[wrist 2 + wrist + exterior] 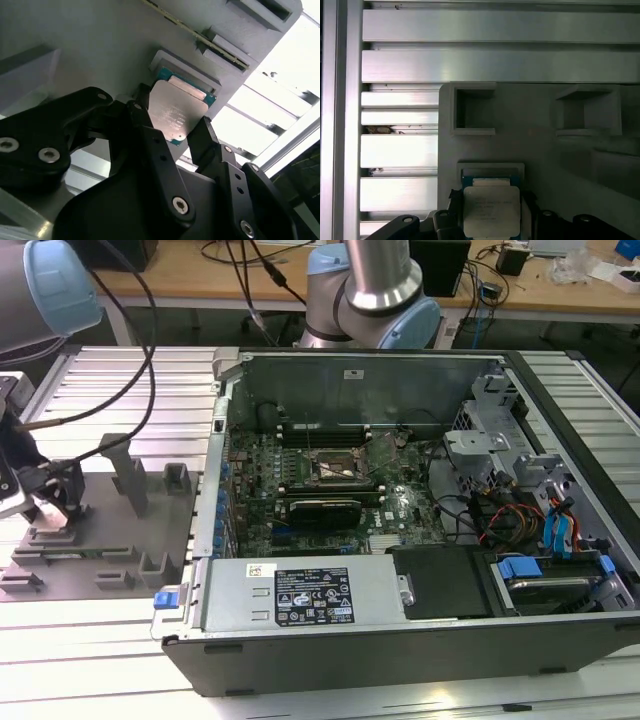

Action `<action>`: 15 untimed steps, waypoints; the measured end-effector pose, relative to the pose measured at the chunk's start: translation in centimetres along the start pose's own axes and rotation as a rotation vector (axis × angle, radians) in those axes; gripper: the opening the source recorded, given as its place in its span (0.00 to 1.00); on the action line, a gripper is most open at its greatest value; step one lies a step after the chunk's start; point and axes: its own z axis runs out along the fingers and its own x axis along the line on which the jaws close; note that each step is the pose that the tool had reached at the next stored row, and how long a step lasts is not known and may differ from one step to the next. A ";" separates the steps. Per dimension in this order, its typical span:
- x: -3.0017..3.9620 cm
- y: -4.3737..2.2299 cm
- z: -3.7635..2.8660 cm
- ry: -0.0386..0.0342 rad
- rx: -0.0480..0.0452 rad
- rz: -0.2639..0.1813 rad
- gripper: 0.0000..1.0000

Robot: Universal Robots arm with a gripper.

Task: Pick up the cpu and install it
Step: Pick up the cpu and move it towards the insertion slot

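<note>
One cpu (175,112) sitting between the pincer (174,126) tips, clamped at opposite edges, over grey fixture (100,45).

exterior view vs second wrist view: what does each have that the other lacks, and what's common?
Exterior view: the open computer case, its motherboard and the robot arm. Second wrist view: the cpu close up, silver top showing. Both: the grey fixture plate and the gripper down at it.

Ribbed silver aluminium slotted table (100,670), flat grey plastic fixture plate (100,530) lying on it directly beneath the gripper (175,125), open black computer case (400,650) well off to the gripper's side
</note>
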 end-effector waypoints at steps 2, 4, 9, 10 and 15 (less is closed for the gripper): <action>-0.01 0.02 -0.52 0.0000 0.0000 0.000 0.55; -0.02 0.03 -0.74 0.0000 0.0000 0.000 0.55; -0.04 0.09 -1.34 0.0000 0.0000 0.000 0.55; -0.05 0.13 -1.65 0.0000 0.0000 0.000 0.55; -0.08 0.22 -2.76 -0.0001 0.0000 0.000 0.55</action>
